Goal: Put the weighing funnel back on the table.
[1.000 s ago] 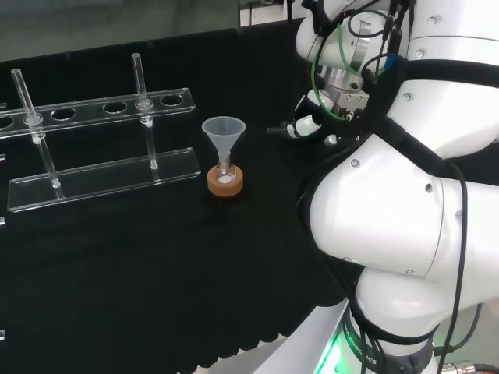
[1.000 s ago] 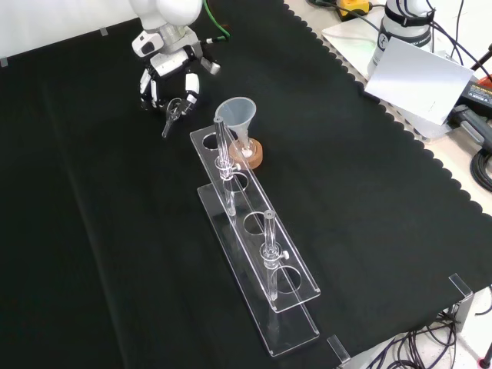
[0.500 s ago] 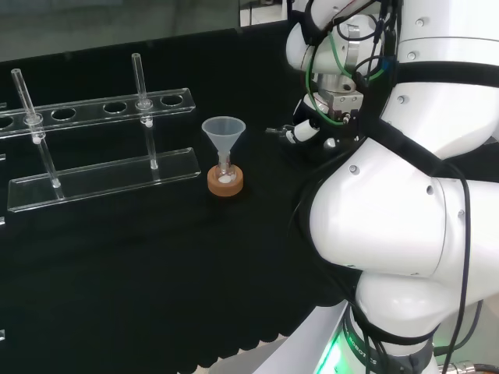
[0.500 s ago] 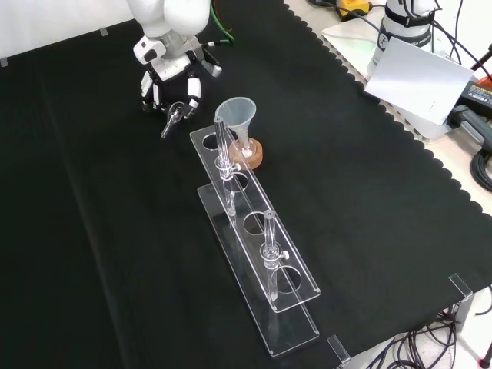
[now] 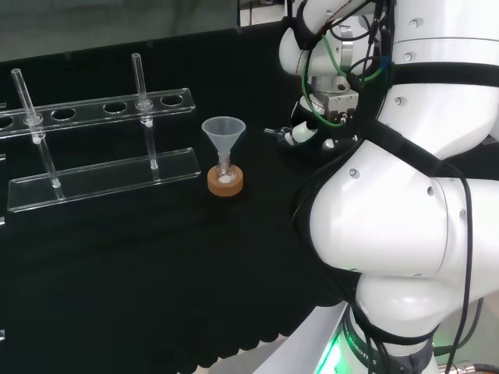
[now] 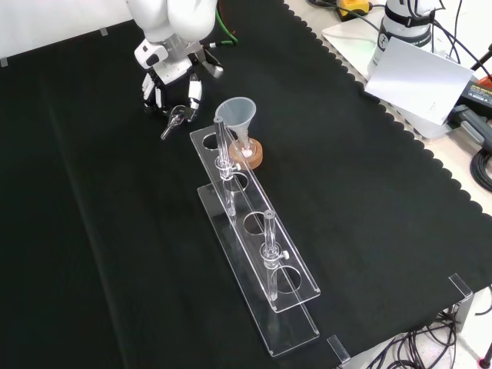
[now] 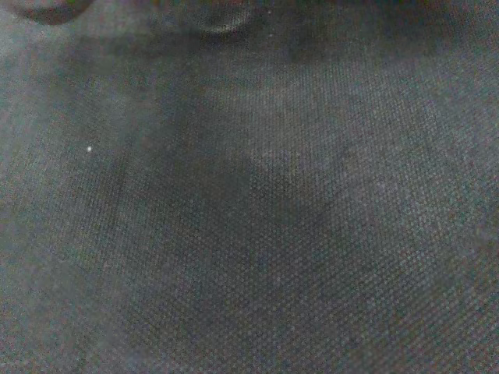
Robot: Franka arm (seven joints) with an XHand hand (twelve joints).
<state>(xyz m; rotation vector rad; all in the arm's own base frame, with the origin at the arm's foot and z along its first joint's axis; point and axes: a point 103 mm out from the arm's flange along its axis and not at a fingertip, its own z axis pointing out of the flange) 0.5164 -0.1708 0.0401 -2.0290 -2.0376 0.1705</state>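
Weighing funnel [image 6: 174, 123] held low over the cloth [image 6: 92, 231], not yet released.
Hand [image 6: 171, 77] pinches it in curled fingers, left of the big funnel [image 6: 235, 111] in the front view. Cannot tell if its tip touches the cloth. By my reckoning 2 steps remain: set down, let go.

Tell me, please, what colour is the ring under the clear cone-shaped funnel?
The cork ring stand is tan brown, clearest in the head view.
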